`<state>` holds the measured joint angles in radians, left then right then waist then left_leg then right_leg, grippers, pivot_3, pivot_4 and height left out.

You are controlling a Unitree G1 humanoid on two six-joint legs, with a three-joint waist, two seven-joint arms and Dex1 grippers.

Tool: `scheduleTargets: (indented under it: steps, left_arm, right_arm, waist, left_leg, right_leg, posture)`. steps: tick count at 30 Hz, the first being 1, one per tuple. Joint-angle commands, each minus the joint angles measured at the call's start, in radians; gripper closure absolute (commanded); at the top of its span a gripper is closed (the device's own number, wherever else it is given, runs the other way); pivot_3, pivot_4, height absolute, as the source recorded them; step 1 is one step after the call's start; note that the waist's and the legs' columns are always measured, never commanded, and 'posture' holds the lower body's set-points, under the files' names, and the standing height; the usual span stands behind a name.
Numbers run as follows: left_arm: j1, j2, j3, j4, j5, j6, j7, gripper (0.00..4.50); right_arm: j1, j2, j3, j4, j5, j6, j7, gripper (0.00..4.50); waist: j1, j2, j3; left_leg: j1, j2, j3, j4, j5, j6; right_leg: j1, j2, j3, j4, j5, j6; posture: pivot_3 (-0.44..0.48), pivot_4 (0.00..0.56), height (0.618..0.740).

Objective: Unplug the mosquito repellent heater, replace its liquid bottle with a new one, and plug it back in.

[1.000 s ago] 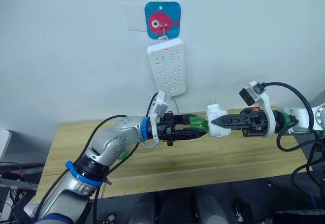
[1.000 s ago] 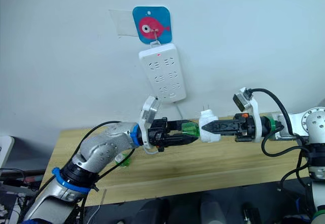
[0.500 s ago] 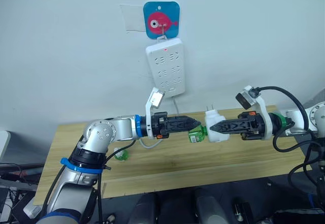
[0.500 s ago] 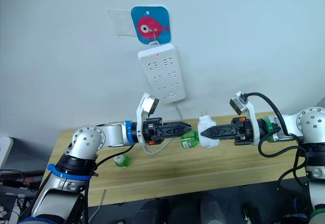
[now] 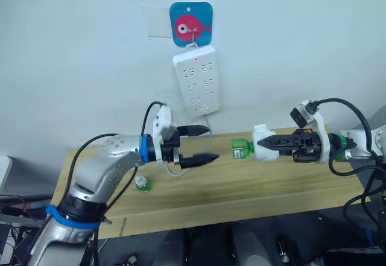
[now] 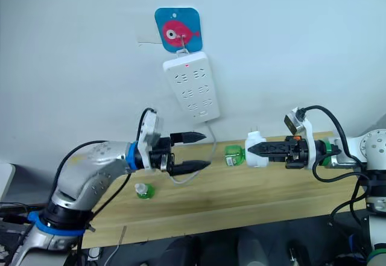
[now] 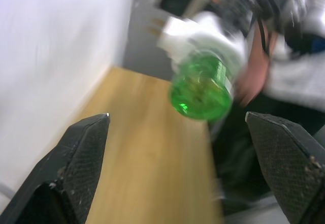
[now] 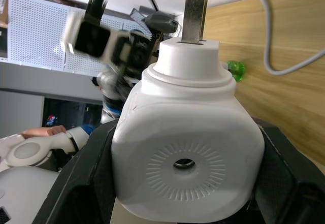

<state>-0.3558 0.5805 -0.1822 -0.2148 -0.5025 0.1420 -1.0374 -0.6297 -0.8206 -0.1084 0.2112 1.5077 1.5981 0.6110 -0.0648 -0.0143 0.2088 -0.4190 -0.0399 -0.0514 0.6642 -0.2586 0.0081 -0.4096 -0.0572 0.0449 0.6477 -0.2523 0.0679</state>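
1. The right claw (image 5: 272, 146) is pinching the mosquito repellent heater (image 5: 264, 143) by its white body, holding it in the air over the right part of the wooden desk (image 5: 253, 184).

2. The heater is lying on its side in that grip, its two metal prongs (image 8: 194, 9) pointing up toward the wall and its round vented face turned to the right wrist camera.

3. A green liquid bottle (image 5: 240, 148) is sticking out of the heater's left end, pointing at the left arm.

4. The left claw (image 6: 200, 151) is hanging spread wide over the middle of the desk, its two black fingers (image 6: 192, 137) well parted and gripping nothing.

5. The heater and its bottle are sitting to the right of the left claw, apart from it, with open air between the fingertips and the bottle's base.

6. In the left wrist view the round green bottle base (image 7: 202, 92) is facing down the line between the two spread fingers, beyond their tips.

7. A second small green bottle (image 5: 142, 183) is standing on the desk near its left end, below the left forearm.

8. A white power strip (image 5: 196, 79) is hanging on the far wall from a hook on a blue square plaque with a pink fish (image 5: 192, 25), a red light showing at its top and its cable (image 6: 212, 146) trailing down to the desk.
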Motion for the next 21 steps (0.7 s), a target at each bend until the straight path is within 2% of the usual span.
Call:
scheduleTargets:
  steps: [1,4,8,15,21]
  left_arm:
    - [0.019,-0.045,0.011,0.042,0.175,-0.402,-0.038,0.02]
    - [0.033,-0.097,0.006,0.123,0.28,-0.717,-0.028,0.02]
    - [0.027,-0.135,-0.008,0.225,0.338,-0.938,-0.001,0.02]
    - [-0.068,-0.204,-0.03,0.374,0.43,-1.088,0.088,0.02]
    - [-0.109,-0.212,-0.085,0.428,0.451,-1.154,0.118,0.02]
  right_arm:
    - [-0.019,0.004,-0.041,-0.003,0.009,0.014,0.015,1.47]
    - [-0.026,0.008,-0.033,-0.006,0.02,0.016,0.012,1.47]
    - [-0.03,0.012,-0.025,-0.014,0.041,0.016,0.002,1.47]
    - [-0.025,0.014,-0.002,-0.054,0.148,0.016,-0.046,1.47]
    - [-0.022,0.011,0.032,-0.07,0.255,-0.019,-0.122,1.47]
  waist:
    - [0.012,0.0,0.0]
    - [0.019,0.0,0.0]
    - [0.026,0.0,0.0]
    - [0.03,0.0,0.0]
    - [0.029,0.0,0.0]
  left_leg:
    - [0.0,0.0,0.0,0.0,0.0,0.0]
    - [0.0,-0.001,0.0,0.0,0.0,0.0]
    - [0.0,-0.001,0.0,0.001,0.0,0.0]
    - [-0.001,-0.001,0.0,0.002,0.0,0.0]
    - [0.0,0.0,0.0,0.002,0.0,0.0]
  right_leg:
    - [0.0,-0.002,0.0,0.0,0.0,0.0]
    - [0.0,-0.004,0.0,0.0,0.0,0.0]
    - [0.0,-0.005,-0.001,0.0,0.0,0.0]
    - [0.0,-0.004,-0.002,0.002,0.001,0.0]
    - [0.0,0.0,-0.001,0.002,0.001,0.0]
  posture:
    - [-0.096,0.201,0.74]
    - [-0.095,0.198,0.74]
    - [-0.097,0.194,0.74]
    - [-0.098,0.184,0.74]
    - [-0.1,0.181,0.74]
